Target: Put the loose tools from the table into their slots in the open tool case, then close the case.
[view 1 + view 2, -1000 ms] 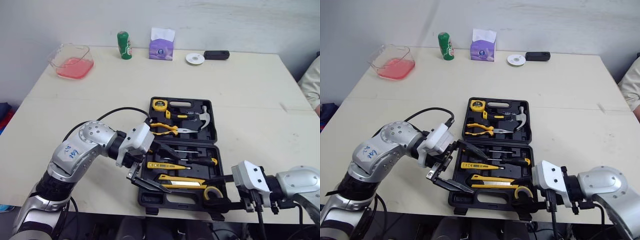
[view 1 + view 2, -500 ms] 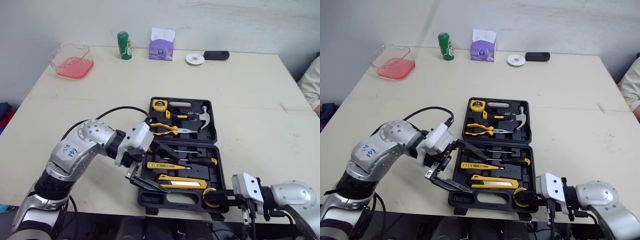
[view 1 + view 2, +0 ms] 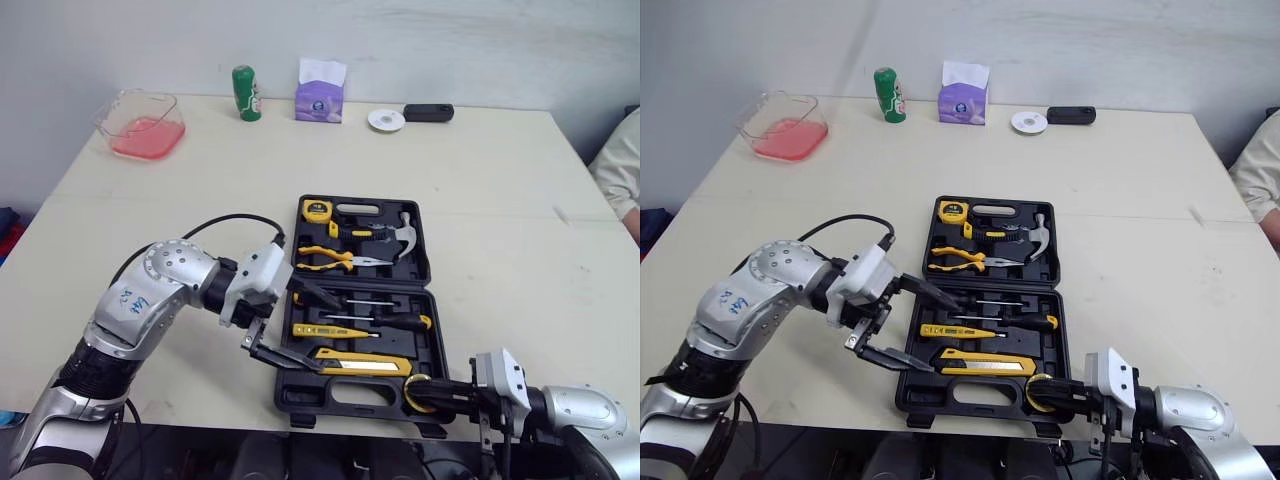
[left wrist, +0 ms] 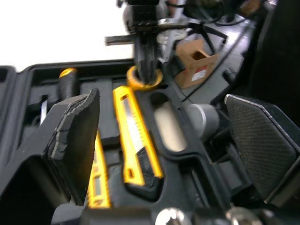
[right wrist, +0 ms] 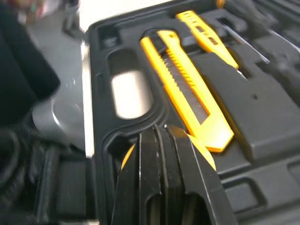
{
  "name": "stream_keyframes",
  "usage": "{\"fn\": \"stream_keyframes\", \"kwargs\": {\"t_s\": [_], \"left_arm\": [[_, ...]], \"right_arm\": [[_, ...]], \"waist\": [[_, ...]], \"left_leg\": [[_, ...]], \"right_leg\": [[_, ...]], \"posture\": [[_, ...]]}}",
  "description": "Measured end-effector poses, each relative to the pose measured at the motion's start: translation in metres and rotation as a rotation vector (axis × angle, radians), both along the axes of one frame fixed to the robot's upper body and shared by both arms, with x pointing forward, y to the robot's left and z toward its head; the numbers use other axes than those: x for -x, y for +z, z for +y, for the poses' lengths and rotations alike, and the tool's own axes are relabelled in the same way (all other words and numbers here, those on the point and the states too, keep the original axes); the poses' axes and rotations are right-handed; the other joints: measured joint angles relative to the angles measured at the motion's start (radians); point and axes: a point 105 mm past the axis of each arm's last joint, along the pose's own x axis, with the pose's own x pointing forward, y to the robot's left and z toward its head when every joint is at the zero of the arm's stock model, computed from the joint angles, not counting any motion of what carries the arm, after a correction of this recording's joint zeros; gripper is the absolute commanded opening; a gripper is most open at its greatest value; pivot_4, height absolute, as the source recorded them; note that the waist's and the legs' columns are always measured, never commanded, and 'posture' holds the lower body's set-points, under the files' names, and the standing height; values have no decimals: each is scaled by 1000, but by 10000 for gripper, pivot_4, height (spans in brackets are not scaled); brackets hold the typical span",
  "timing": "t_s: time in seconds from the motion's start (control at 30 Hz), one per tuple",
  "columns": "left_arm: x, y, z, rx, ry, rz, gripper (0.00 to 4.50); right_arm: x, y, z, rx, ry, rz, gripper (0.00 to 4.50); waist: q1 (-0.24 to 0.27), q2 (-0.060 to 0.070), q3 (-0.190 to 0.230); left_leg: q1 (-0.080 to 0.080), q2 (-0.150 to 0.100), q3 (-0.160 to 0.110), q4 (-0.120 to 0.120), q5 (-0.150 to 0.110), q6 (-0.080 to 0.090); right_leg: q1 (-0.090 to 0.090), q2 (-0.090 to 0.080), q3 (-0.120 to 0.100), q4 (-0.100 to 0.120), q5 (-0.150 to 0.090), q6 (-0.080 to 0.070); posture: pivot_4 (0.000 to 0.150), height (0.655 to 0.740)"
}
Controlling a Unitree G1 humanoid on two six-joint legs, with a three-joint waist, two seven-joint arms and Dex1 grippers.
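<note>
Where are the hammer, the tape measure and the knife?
hammer (image 3: 403,229): left eye view, on its metal head.
tape measure (image 3: 318,210): left eye view, middle of its yellow body.
knife (image 5: 185,89): right wrist view, middle of its yellow body.

My head camera gives me a bright, even scene. The light is soft and seems to come from above. The pale counter (image 3: 480,180) has no hard shadows, and the green bottle (image 3: 245,92) drops only a small, faint one. The black tool case (image 3: 425,262) stays dark inside. In the left wrist view the counter burns out to plain white, and the left fingers (image 4: 77,126) look dim. In the right wrist view the right fingers (image 5: 150,173), closed together at the yellow tape roll (image 5: 205,157), show a thin shine.
</note>
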Motion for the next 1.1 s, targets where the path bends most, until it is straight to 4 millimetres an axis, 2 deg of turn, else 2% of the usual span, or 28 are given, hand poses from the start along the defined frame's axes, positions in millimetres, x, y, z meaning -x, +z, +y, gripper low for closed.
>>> {"fn": "stream_keyframes", "kwargs": {"t_s": [0.1,0.23,0.33,0.4,0.47,0.53,0.6,0.8,0.93,1.1], "left_arm": [[-23,-2,15,-3,187,-75,45000],[-46,-20,39,-53,397,-93,45000],[-55,-30,59,-72,504,-88,36869],[-65,-38,77,-87,606,-88,27733],[-71,-47,87,-106,655,-80,18019],[-76,-55,87,-107,670,-78,8735],[-81,-60,75,-91,657,-77,520],[-88,-61,42,-50,604,-79,520],[-88,-64,31,-45,589,-57,520],[-89,-67,25,-44,592,-42,520]], "right_arm": [[-18,31,-9,62,-12,-46,451],[-45,52,-28,111,-91,-102,451],[-75,54,-47,187,-200,-143,0],[-100,45,-74,334,-321,-141,0],[-109,32,-89,421,-369,-118,0],[-114,22,-85,446,-348,-106,0],[-118,17,-76,448,-320,-107,0],[-129,22,-64,459,-286,-153,0],[-132,18,-49,443,-255,-158,0],[-135,15,-47,455,-271,-149,0]], "waist": [[-2,0,0],[7,-1,0],[6,-1,0],[3,-1,0],[7,-1,0],[8,-1,0],[7,-1,0],[4,-1,0],[3,0,0],[6,0,0]], "left_leg": [[0,1,-1,0,-1,1],[-1,1,-1,-1,-1,1],[-2,0,1,0,0,0],[-2,-1,3,0,0,2],[-3,-1,2,0,0,2],[-4,-1,2,-1,0,2],[-5,-1,4,0,0,1],[-4,-1,6,0,1,2],[-4,-1,7,0,1,2],[-4,-2,7,1,1,3]], "right_leg": [[0,0,-1,0,0,-1],[-1,2,-3,-1,-1,-1],[-2,1,-4,-1,0,0],[-3,0,-4,-1,1,1],[-4,0,-5,-1,0,1],[-4,0,-5,-1,0,1],[-5,0,-7,0,0,1],[-5,0,-8,0,2,3],[-5,0,-8,0,2,3],[-5,0,-8,0,2,4]], "posture": [[1500,7244],[1500,7244],[1500,7244],[1500,7244],[1500,7244],[1500,7244],[1500,7244],[1500,7244],[1500,7244],[1500,7244]]}}
